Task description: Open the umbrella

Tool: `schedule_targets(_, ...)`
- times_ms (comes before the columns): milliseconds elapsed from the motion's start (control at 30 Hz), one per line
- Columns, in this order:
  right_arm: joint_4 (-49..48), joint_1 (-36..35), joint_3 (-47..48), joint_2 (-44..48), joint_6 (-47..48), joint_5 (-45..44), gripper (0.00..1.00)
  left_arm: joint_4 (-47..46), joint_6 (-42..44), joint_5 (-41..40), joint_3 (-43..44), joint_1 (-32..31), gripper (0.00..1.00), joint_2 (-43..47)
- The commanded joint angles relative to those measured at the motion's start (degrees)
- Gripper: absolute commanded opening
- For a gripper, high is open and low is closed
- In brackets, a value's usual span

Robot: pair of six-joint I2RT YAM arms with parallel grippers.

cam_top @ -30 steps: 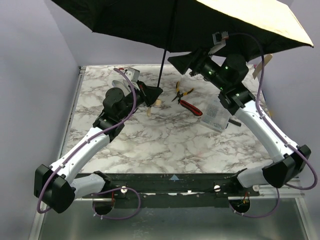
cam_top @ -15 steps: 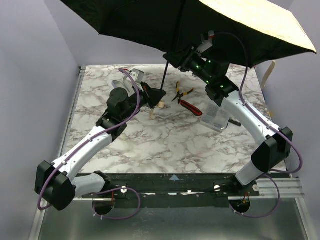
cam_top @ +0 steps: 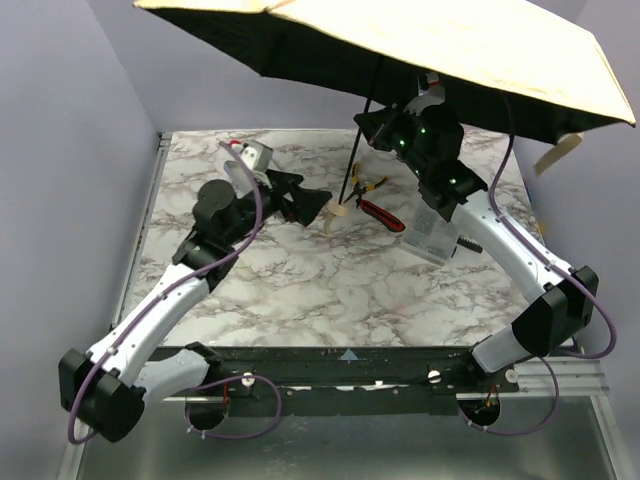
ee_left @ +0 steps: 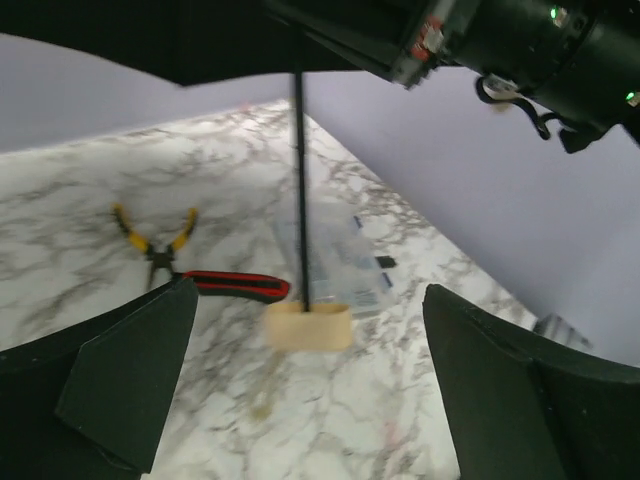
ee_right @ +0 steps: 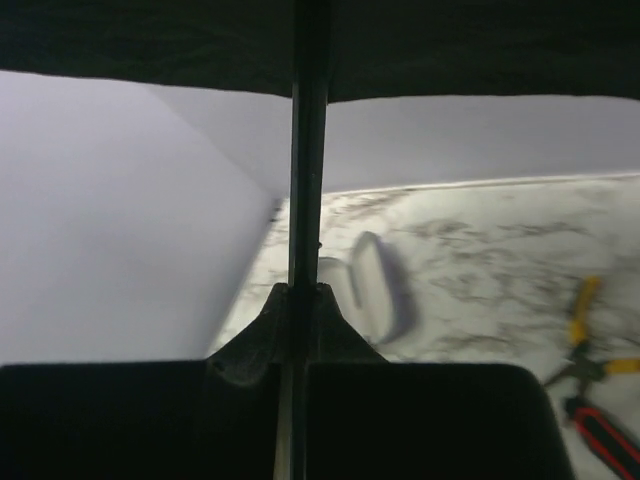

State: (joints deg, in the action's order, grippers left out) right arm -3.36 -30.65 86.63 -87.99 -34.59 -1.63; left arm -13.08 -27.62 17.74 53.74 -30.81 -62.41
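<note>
The right gripper (ee_right: 300, 305) is clamped on the thin black shaft (ee_right: 305, 150) just under the canopy, so it alone carries the umbrella (cam_top: 450, 40), spread wide with peach-tan fabric uppermost over the far side of the marble table (cam_top: 300, 290) (the opening looks done, or all but); the left gripper (cam_top: 308, 196) gapes, fingers wide apart, the oval tan handle (ee_left: 307, 325) hanging just ahead of it untouched, as it has just let go of that lower end. Black-and-yellow pliers (ee_left: 200, 280) lie on the marble beyond the handle.

A marble-veined table (cam_top: 330, 290) sits between plain lavender walls (cam_top: 60, 200) at left, far and right; a black rail (cam_top: 350, 365) and grey metal sheet (cam_top: 350, 445) lie near.
</note>
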Motion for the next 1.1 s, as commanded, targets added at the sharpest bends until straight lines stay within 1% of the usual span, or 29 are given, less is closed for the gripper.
schedule_targets(0,1.5,0.2,-3.7,4.9,12.5,-5.7,0.00,10.8,6.6,3.6,-4.3,7.2,0.99,8.6)
schedule_targets(133,3.2,0.2,-6.8,6.4,16.7,-6.4,0.00,19.9,10.4,1.7,-6.7,15.4,0.99,13.3)
schedule_targets(300,3.2,0.2,-11.9,8.8,17.4,-6.7,0.00,25.5,14.3,1.3,-9.8,23.9,0.99,18.5)
schedule_targets(400,0.0,0.2,-16.6,10.0,18.1,-5.5,0.00,30.2,14.7,0.4,-10.6,27.9,0.99,19.5)
schedule_targets(500,-3.4,0.2,-20.4,11.0,17.6,-2.9,0.00,35.7,15.7,-0.7,-10.3,30.2,0.99,19.3)
schedule_targets(633,-7.6,0.2,-25.0,12.9,15.3,1.1,0.00,37.6,16.9,1.9,-11.8,33.9,0.99,21.1)
schedule_targets(867,-8.5,1.4,-30.6,15.1,8.9,6.0,0.00,41.5,19.6,3.6,-11.6,35.7,0.99,22.7)
schedule_targets(1000,-8.1,1.9,-33.5,16.1,6.7,6.7,0.00,43.9,22.2,3.9,-11.2,36.1,0.99,23.2)
schedule_targets(1067,-8.2,2.3,-35.4,16.6,6.5,6.0,0.01,46.2,23.2,2.4,-10.6,36.1,0.99,23.1)
